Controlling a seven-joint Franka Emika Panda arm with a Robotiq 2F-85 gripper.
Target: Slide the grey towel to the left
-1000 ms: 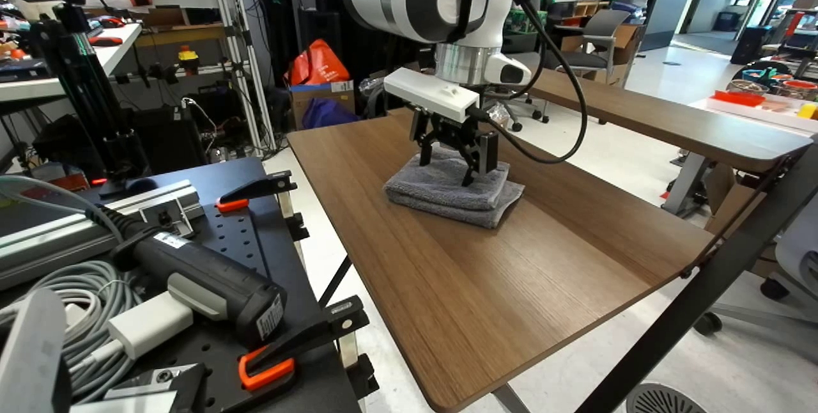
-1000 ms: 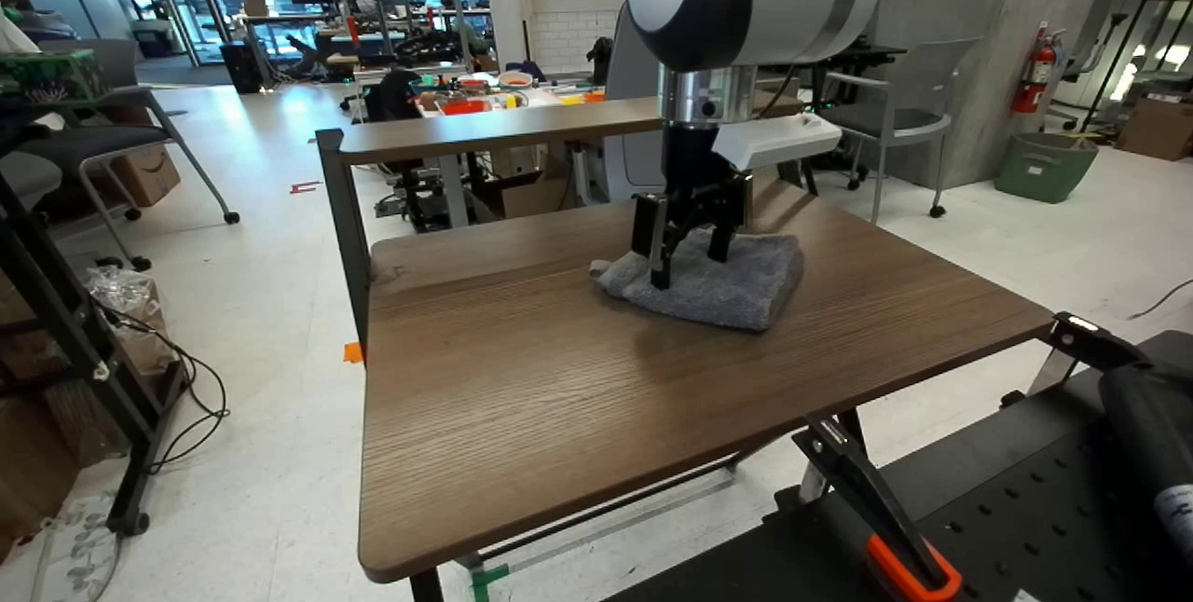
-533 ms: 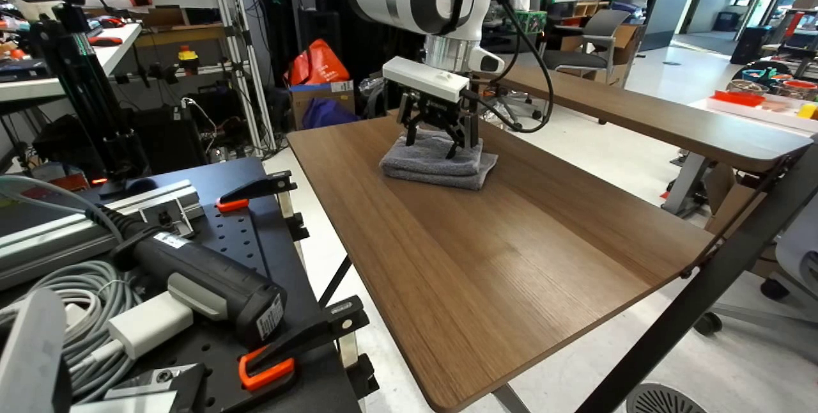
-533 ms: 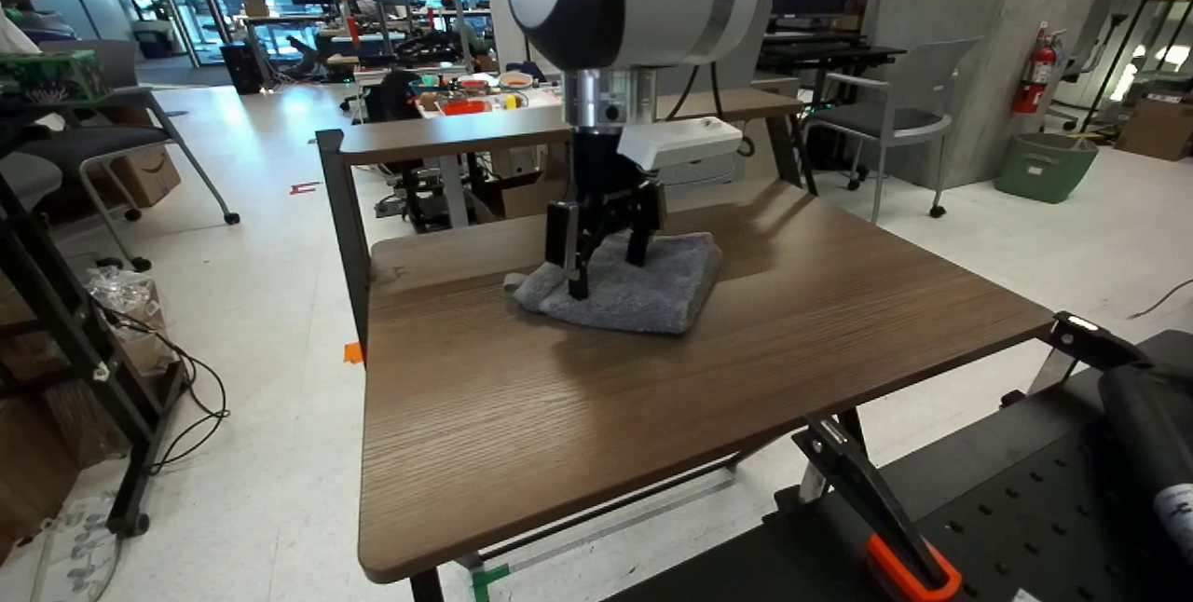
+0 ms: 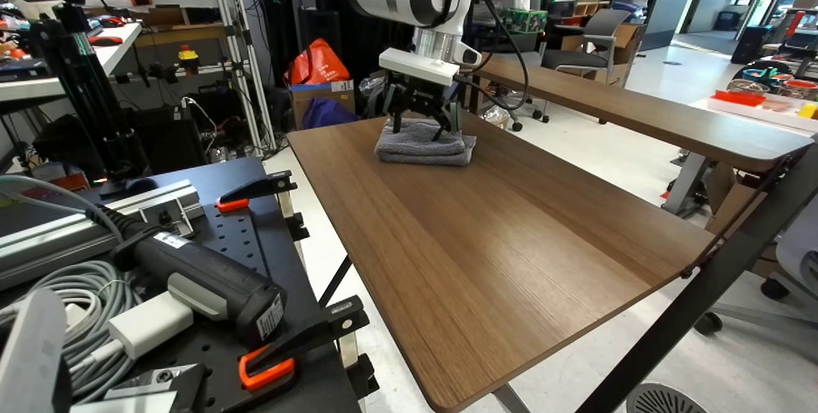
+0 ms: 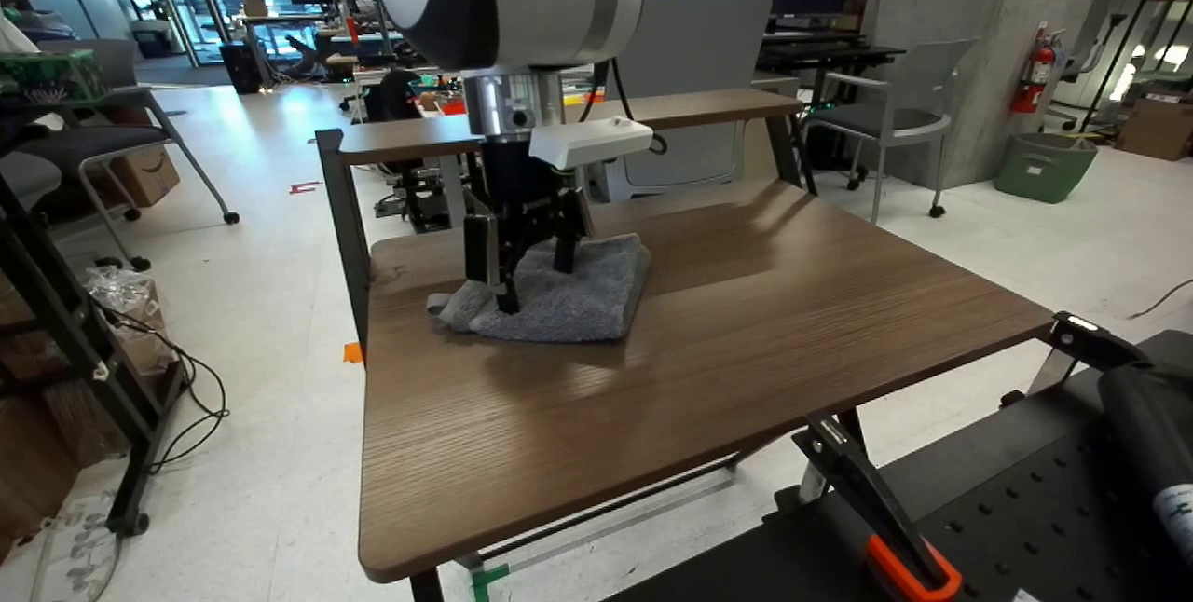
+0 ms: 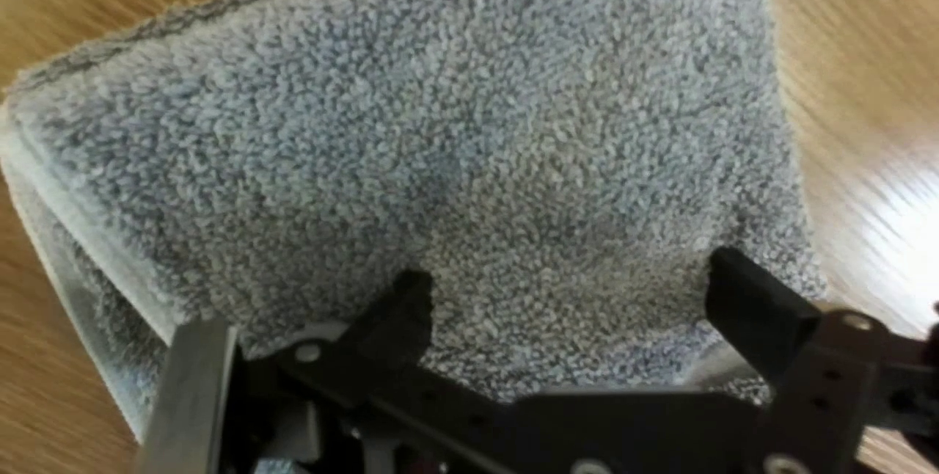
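Black two-finger gripper [image 7: 568, 272] & folded grey terry-cloth towel [image 7: 455, 114] both shifted vs. 1 s ago

Gripper's wide: its dark angular fingers [image 7: 759, 305] stand well apart, tips down on towel's top layer, apparently touching; terry pile shows b/w them in wrist view. Spread looks approx. same as 0.5 s ago, tips at abt. same spots on cloth.

Towel: directly under gripper, flat on brown wood-grain tabletop [image 6: 746, 369], layers stacked, small tab of cloth poking out at one end as before. Pos. differs: in an exterior view it's now further L, nearer the dark slanted post [image 6: 347, 239] at tabletop's L end. In an exterior view where a thin black cable [image 5: 525, 77] loops out, towel's further back, close to tabletop's far end.

Next out: white bar-shaped housing [image 6: 596, 141] above gripper & white-and-black jointed arm [image 6: 522, 1] have gone same way as towel. Tall grey panel [image 6: 694, 71] behind tabletop, partly covered by arm 0.5 s ago, now shows more.

Outermost: black perforated board [image 5: 276, 253] w/ black-and-orange clamp [image 5: 271, 374], just beside tabletop, unchanged.
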